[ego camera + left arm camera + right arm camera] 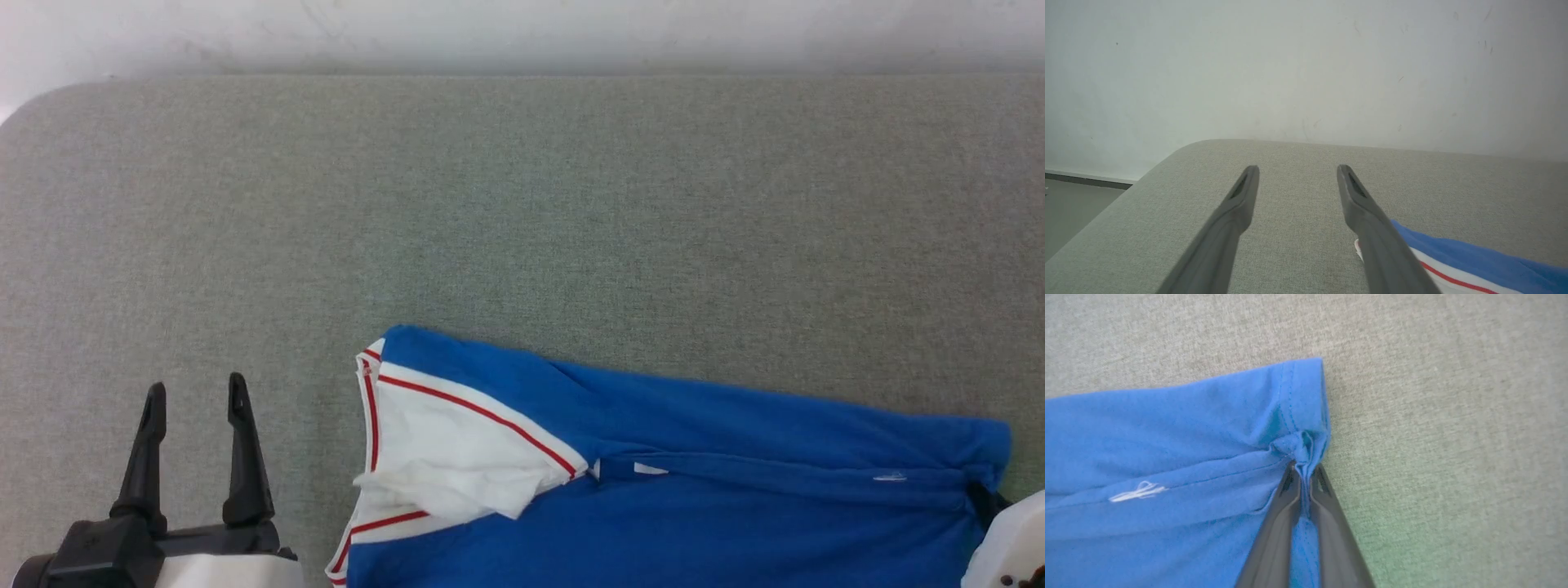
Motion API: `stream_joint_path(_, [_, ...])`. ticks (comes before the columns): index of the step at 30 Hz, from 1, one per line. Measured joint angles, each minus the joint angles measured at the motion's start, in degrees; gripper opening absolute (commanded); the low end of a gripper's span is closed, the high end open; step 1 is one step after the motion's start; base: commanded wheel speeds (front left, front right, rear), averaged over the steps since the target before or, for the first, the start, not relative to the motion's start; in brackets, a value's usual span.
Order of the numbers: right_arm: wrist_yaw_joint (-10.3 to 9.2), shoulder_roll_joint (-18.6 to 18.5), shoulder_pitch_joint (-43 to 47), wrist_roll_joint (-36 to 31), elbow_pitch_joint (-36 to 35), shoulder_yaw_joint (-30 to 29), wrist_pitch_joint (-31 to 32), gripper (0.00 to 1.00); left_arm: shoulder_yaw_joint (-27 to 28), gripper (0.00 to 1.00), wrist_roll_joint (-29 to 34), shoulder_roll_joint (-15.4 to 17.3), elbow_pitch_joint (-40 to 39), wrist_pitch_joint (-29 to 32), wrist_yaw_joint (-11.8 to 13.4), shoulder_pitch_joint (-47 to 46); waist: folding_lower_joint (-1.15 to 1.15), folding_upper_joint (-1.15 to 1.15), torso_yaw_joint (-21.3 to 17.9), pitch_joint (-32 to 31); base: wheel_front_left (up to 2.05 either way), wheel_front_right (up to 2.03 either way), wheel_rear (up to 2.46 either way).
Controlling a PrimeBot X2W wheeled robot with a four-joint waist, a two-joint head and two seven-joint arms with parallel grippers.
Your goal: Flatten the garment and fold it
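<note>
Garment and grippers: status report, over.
Left gripper open, beside the white sleeve, off the cloth. Right gripper shut on garment hem. Garment creased, sleeve crumpled, not yet flat. No obstruction seen.

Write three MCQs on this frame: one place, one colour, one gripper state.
1. Where is the left gripper relative to the garment?
A) on its sleeve
B) apart, over bare grey surface at its left
C) under its hem

2. What colour are the stripes on the white trim?
A) red
B) green
C) black

3. What is the right gripper doing?
A) open above cloth
B) shut on the garment's blue edge
C) shut on nothing

1B: bare surface lies between its fingers and the sleeve.
2A: thin red lines run along the white bands.
3B: blue fabric bunches between its closed fingers.
</note>
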Motion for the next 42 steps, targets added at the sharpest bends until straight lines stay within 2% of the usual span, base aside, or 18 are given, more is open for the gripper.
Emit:
stream_joint_path(7, [-0.02, -0.1, -0.7, -0.9, -1.9, -1.1, 1.1, 0.0, 0.1, 1.0, -0.1, -0.4, 0.7, 0.0, -0.5, -0.1, 0.01, 0.0, -0.7, -1.2, 0.0, 0.0, 0.0])
stream_joint_path(14, [-0.07, -6.5, -0.8, -2.9, -3.4, -6.9, 2.2, 0.0, -0.6, 1.0, -0.3, -0.6, 2.1, 0.0, -1.1, -0.1, -0.01, 0.0, -0.9, -3.9, 0.0, 0.0, 0.0])
stream_joint_path(17, [-0.08, -7.3, -0.6, -2.6, -5.1, -6.8, 3.1, 0.0, -0.7, 1.0, -0.7, -0.8, 2.5, 0.0, -1.5, 0.2, -0.01, 0.0, -0.8, -5.4, 0.0, 0.0, 0.0])
stream_joint_path(20, [-0.09, -6.6, 0.2, -1.2, -7.7, -4.0, 4.8, 0.0, -0.6, 1.0, -1.1, -1.2, 3.0, 0.0, -1.5, 1.1, -0.01, 0.0, -0.6, -7.0, 0.0, 0.0, 0.0])
stream_joint_path(26, [-0.13, -2.8, 2.4, 6.7, -17.2, 8.3, 13.5, 0.0, -0.8, 1.0, -1.2, -1.6, 3.5, 0.0, -2.0, 2.9, -0.02, 0.0, -0.1, -10.7, 0.0, 0.0, 0.0])
stream_joint_path(31, [-0.13, -0.9, 1.3, 9.7, -22.6, 17.8, 18.2, 0.0, -0.8, 1.0, -1.2, -1.6, 3.2, 0.0, -2.0, 2.9, -0.02, 0.0, 1.3, -11.6, 0.0, 0.0, 0.0])
stream_joint_path(36, [-0.13, 0.1, -3.7, 10.4, -21.8, 25.8, 19.7, 0.0, -0.9, 1.0, -1.2, -1.7, 3.1, 0.0, -2.1, 2.7, -0.01, 0.0, 2.8, -10.7, 0.0, 0.0, 0.0])
stream_joint_path(41, [-0.13, 0.3, -7.9, 9.3, -18.1, 31.4, 19.1, 0.0, -1.4, 1.0, -1.2, -2.3, 3.5, 0.0, -2.5, 2.3, 0.0, 0.0, 4.1, -9.4, 0.0, 0.0, 0.0])
stream_joint_path(42, [-0.13, 0.3, -9.4, 8.5, -15.5, 33.8, 18.5, 0.0, -1.9, 1.0, -1.3, -2.7, 3.8, 0.0, -2.8, 1.6, -0.01, 0.0, 4.8, -8.8, 0.0, 0.0, 0.0])
